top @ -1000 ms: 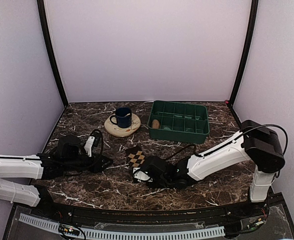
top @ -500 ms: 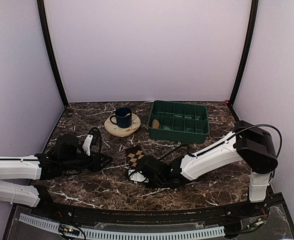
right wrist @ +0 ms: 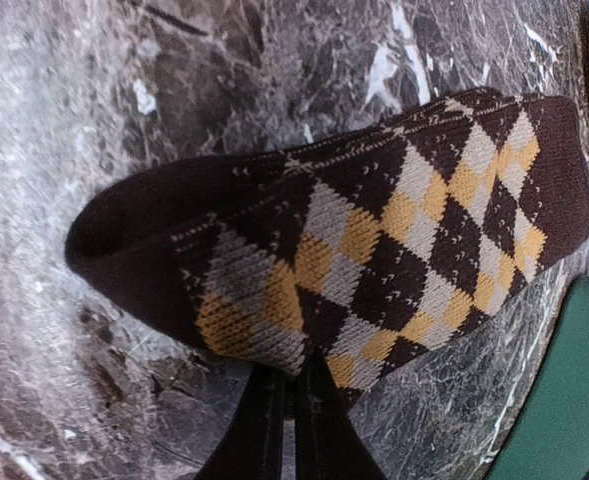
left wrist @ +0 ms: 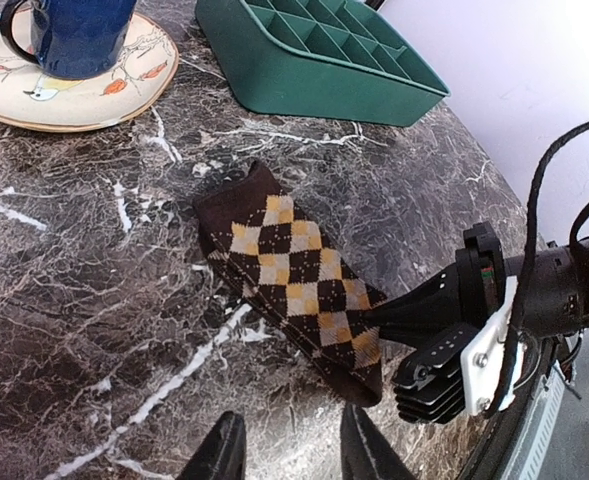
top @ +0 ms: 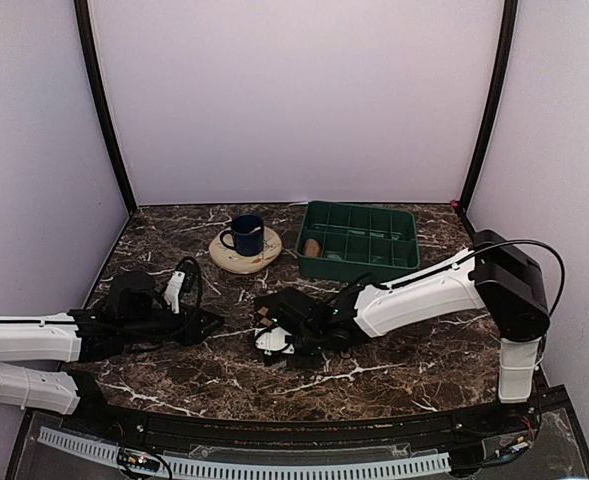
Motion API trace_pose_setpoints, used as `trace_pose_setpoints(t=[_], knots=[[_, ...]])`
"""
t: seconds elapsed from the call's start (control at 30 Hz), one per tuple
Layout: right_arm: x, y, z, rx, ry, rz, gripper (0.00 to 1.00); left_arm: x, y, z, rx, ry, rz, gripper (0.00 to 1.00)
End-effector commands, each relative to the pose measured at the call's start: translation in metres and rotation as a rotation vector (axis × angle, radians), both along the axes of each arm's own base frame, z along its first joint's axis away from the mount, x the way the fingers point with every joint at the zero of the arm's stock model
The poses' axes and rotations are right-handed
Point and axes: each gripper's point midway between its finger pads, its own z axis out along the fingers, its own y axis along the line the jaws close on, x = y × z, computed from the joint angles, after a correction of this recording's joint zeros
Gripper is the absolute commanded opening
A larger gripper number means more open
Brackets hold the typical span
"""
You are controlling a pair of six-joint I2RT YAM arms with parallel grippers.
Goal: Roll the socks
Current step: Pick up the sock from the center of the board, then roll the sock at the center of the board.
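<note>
The dark brown argyle sock (left wrist: 289,275) lies flat and slantwise on the marble table. My right gripper (left wrist: 376,318) is shut on its near right edge, and the fabric there is lifted a little. In the right wrist view the black fingers (right wrist: 270,420) press together on the sock (right wrist: 374,240) at its patterned edge. From above, the right gripper (top: 274,320) covers most of that sock. The tan sock (top: 312,247) sits as a small bundle in the green tray. My left gripper (left wrist: 292,452) hovers open to the sock's left, holding nothing.
A green compartment tray (top: 357,268) stands at the back right. A blue mug (top: 245,234) rests on a round plate (top: 226,262) at the back middle. The enclosure walls close in the left, right and far sides.
My right gripper slid left over the argyle sock and closed on its edge. The left arm has barely moved.
</note>
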Motion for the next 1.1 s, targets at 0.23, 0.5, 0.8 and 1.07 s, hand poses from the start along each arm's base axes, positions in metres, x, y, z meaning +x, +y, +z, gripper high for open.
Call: trace_pose_setpoints(t=[0.23,0.5,0.8,1.07], knots=[[-0.005,0.021,0.025,0.046,0.357,-0.056,0.05,-0.025,-0.017,-0.003,-0.033,-0.024,-0.154,0.42],[-0.007,0.027,0.016,0.012,0.503,-0.058,0.06,-0.044,-0.035,-0.015,0.002,-0.027,-0.252,0.44],[-0.008,0.031,0.019,0.031,0.559,-0.05,0.06,-0.051,-0.041,-0.027,0.042,-0.008,-0.294,0.5],[-0.012,0.038,0.025,0.046,0.594,-0.03,0.05,-0.049,-0.045,-0.037,0.084,-0.01,-0.294,0.51]])
